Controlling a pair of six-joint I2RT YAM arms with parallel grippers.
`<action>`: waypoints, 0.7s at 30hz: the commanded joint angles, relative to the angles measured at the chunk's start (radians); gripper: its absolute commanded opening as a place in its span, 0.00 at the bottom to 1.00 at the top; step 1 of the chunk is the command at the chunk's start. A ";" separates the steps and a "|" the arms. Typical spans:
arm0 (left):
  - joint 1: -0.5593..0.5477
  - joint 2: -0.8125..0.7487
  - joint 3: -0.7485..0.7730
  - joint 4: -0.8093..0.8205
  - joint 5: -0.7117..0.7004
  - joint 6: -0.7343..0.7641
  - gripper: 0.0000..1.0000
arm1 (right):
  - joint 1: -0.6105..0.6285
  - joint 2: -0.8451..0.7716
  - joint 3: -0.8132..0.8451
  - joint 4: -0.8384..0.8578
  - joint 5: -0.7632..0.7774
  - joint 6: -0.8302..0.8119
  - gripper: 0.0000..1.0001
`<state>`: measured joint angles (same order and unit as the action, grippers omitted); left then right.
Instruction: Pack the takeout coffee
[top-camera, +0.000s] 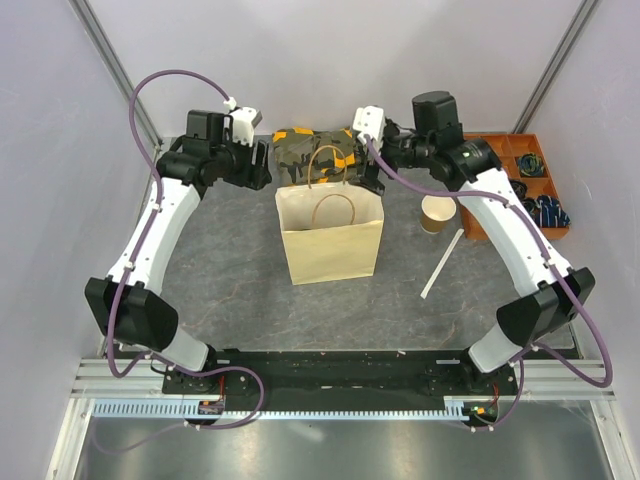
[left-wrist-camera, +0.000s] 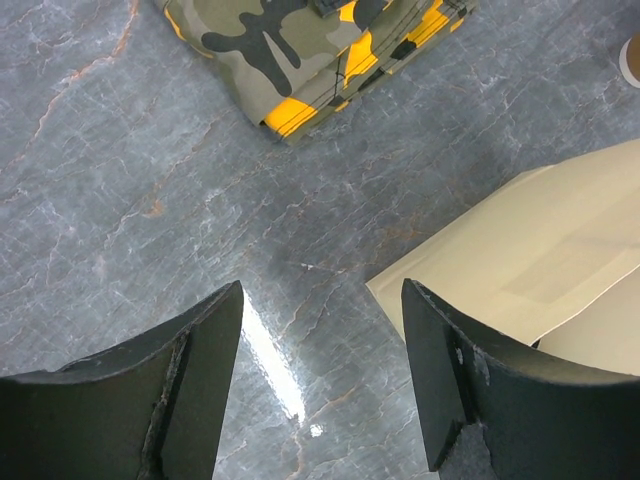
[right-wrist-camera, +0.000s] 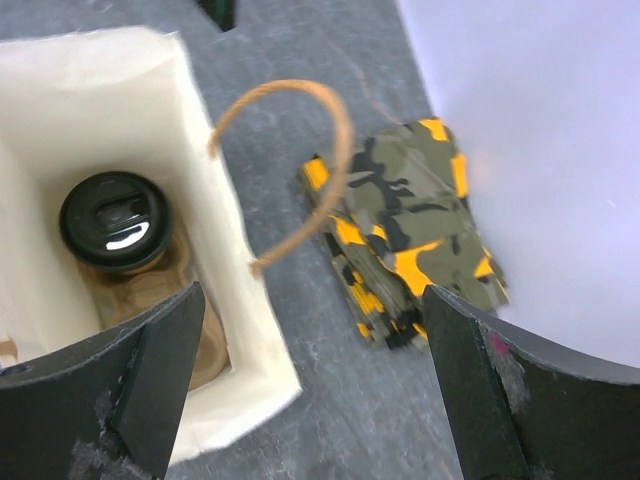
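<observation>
1. Nearest my bases, a white stick (top-camera: 441, 265) lay flat on the table (top-camera: 230, 270), right of the bag (top-camera: 332, 245) and apart from it.
2. The bag stood upright mid-table, mouth open and handles raised.
3. The coffee (right-wrist-camera: 114, 221) stood upright inside the bag with its black lid on. A brown carrier (right-wrist-camera: 160, 295) showed beneath and beside it.
4. An unlidded cup (top-camera: 437, 213) stood on the table right of the bag, near the stick's far end.
5. My right gripper (right-wrist-camera: 312, 295) hung over the bag's far right edge, fingers spread wide with nothing between them.
6. My left gripper (left-wrist-camera: 322, 290) hung over bare table by the bag's far left corner, fingers apart and gripping nothing.
7. A camouflage bundle (top-camera: 318, 150) lay just behind the bag. I could not tell whether the two touched.
8. An orange tray (top-camera: 497, 150) sat at the far right. Its contents were too small to identify.
</observation>
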<state>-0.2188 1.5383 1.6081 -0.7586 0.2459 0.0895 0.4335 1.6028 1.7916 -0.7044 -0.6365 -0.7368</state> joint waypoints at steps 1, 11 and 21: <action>0.006 0.011 0.049 0.053 0.036 -0.033 0.72 | -0.042 -0.066 0.074 0.055 0.084 0.138 0.98; 0.036 -0.007 0.004 0.099 0.009 -0.080 1.00 | -0.203 -0.230 -0.052 0.031 0.440 0.595 0.98; 0.111 -0.038 -0.043 0.130 0.036 -0.177 1.00 | -0.286 -0.334 -0.351 -0.108 0.869 0.960 0.88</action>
<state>-0.1322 1.5490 1.5826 -0.6834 0.2478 -0.0196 0.1543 1.2373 1.5169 -0.7231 -0.0235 -0.0017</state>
